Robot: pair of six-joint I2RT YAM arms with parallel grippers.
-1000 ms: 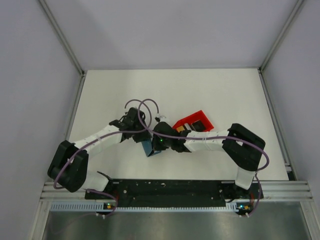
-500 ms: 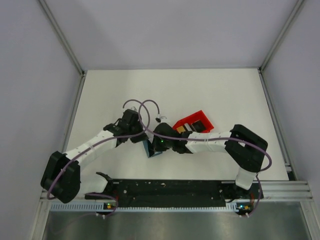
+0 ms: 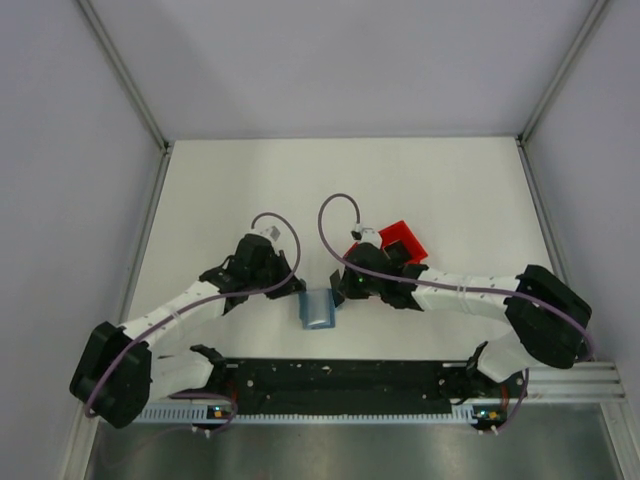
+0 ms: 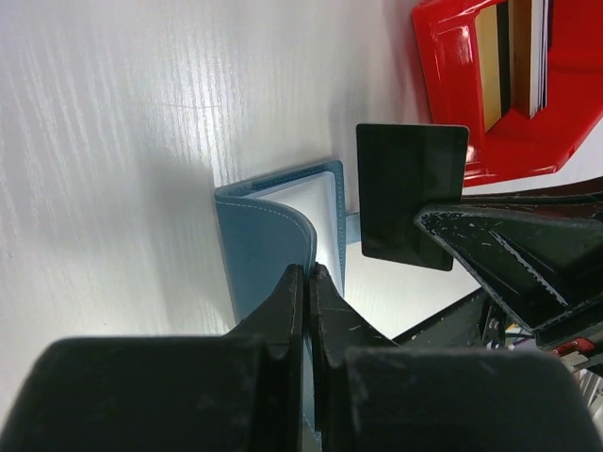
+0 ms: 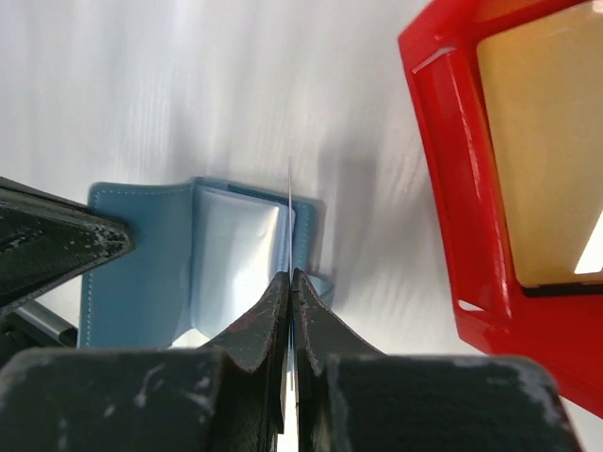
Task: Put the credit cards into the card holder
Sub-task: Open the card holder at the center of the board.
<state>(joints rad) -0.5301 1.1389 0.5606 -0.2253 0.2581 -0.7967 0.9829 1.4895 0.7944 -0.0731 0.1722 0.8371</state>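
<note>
The teal-blue card holder (image 3: pixel 318 308) stands partly open between my two grippers, its shiny grey pockets (image 5: pixel 236 254) showing. My left gripper (image 4: pixel 308 273) is shut on the holder's left flap (image 4: pixel 268 240); it also shows in the top view (image 3: pixel 297 289). My right gripper (image 5: pixel 290 275) is shut on a black credit card (image 4: pixel 410 193), which shows edge-on in the right wrist view (image 5: pixel 289 202), just above the holder's right edge. Other cards, gold (image 5: pixel 542 141) and dark (image 4: pixel 513 47), stand in the red bin (image 3: pixel 398 240).
The red bin (image 5: pixel 452 169) sits just right of the holder, close to my right arm. The table's front rail (image 3: pixel 340 375) runs just below the holder. White table surface (image 3: pixel 300 190) spreads behind both grippers.
The holder was held up, folded, between the two grippers; it now stands partly open. The right gripper has moved right and forward with the card, and the left arm has drawn back.
</note>
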